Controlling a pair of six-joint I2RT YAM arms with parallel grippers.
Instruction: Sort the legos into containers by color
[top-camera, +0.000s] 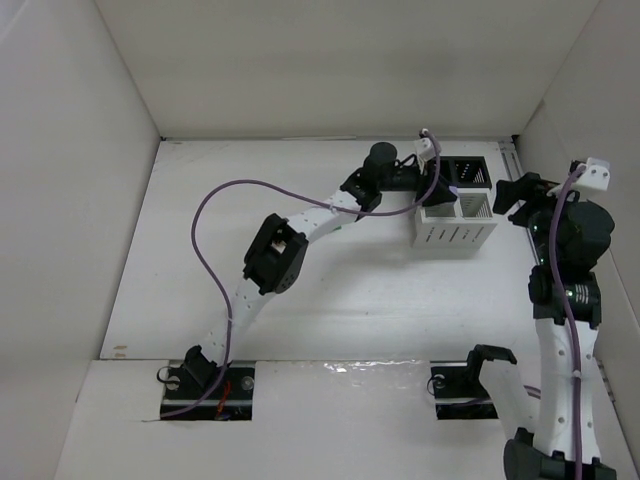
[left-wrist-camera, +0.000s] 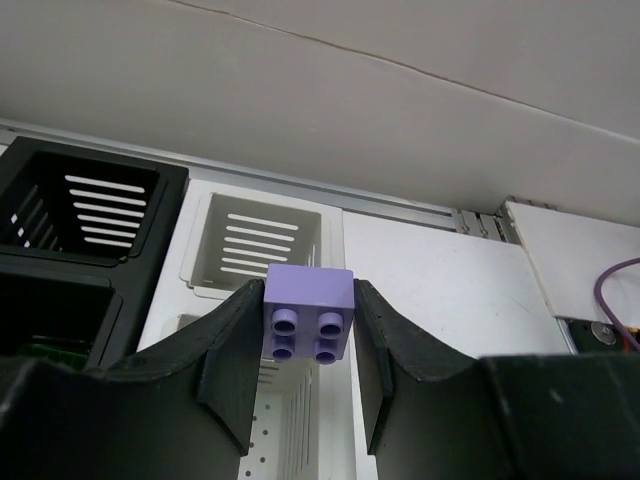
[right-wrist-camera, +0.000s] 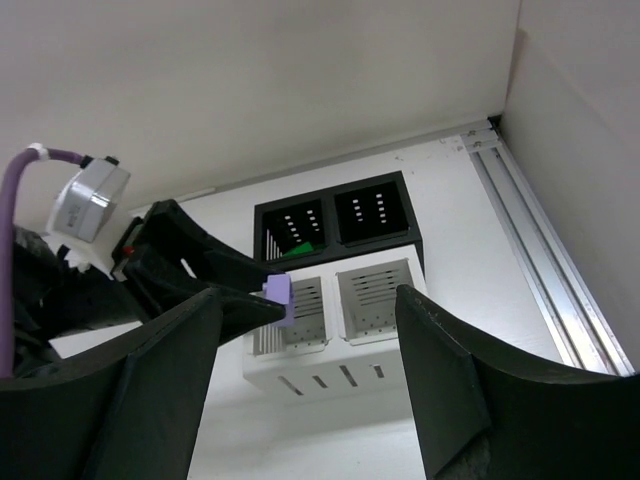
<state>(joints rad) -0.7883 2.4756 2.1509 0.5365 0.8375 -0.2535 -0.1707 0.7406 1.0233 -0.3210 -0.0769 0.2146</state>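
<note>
Left gripper (left-wrist-camera: 307, 305) is closed narrow on a purple brick (left-wrist-camera: 309, 318). One finger presses each side wall and the studs face the wrist camera, a hold that should let the brick fall straight when the jaws part. The brick hangs over the white bin (top-camera: 455, 235), above the compartment on the left arm's side, not yet let go. The black bin (right-wrist-camera: 330, 218) sits just behind it, with a green brick (right-wrist-camera: 295, 250) in one cell. Right gripper (right-wrist-camera: 305, 390) is wide and empty, off to the side of the bins, likely to stay out of the way.

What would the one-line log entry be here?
left gripper: shut on purple lego | over white bin | right gripper: open, empty
</note>
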